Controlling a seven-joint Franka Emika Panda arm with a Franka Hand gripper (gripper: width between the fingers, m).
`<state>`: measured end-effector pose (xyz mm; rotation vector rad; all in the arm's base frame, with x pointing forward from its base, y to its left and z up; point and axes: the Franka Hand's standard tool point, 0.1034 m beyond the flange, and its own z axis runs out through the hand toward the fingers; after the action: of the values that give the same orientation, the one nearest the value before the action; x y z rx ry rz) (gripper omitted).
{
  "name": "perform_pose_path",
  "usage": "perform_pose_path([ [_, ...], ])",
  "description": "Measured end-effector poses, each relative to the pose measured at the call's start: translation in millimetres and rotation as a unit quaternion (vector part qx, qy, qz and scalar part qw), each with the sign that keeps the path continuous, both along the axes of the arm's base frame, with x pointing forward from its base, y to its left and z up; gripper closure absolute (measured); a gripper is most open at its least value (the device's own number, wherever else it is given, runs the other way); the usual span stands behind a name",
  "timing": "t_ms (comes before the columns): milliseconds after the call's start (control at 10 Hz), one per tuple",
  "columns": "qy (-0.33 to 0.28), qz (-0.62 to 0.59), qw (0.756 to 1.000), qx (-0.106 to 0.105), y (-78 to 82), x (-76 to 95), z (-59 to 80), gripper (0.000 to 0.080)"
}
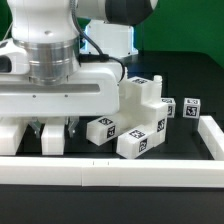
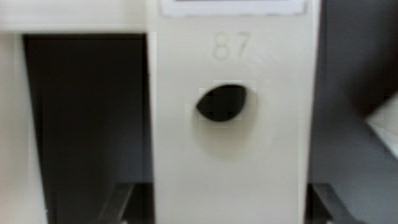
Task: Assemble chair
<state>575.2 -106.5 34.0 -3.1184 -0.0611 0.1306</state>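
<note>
In the wrist view a white chair bar [image 2: 235, 160] with a round dark hole [image 2: 221, 102] and a raised "87" runs between my fingers. My gripper [image 2: 233, 205] is shut on it, with a dark fingertip [image 2: 135, 203] against each long edge. In the exterior view my gripper [image 1: 52, 130] is low over the table at the left, and the held bar [image 1: 50, 141] shows just below the hand. A white notched block [image 1: 140, 100] stands to the right of it. Tagged cube-ended pegs [image 1: 103, 128] [image 1: 138, 141] lie in front of the block.
More tagged white pieces [image 1: 190, 107] [image 1: 164, 125] lie at the exterior view's right. A plain white border rail [image 1: 110, 172] runs along the front and another [image 1: 212, 135] along the right. A white part [image 1: 9, 138] lies at the far left beside my hand.
</note>
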Motion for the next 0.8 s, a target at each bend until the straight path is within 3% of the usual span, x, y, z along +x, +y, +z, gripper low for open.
perform_pose_path([
  [500,-0.001,-0.007,1.0,0.025,9.8,9.3,70.7,0.0515],
  [600,-0.007,-0.005,1.0,0.026,12.5,12.0,78.4,0.0515],
  [800,-0.008,-0.003,1.0,0.026,11.6,11.9,74.2,0.0515],
])
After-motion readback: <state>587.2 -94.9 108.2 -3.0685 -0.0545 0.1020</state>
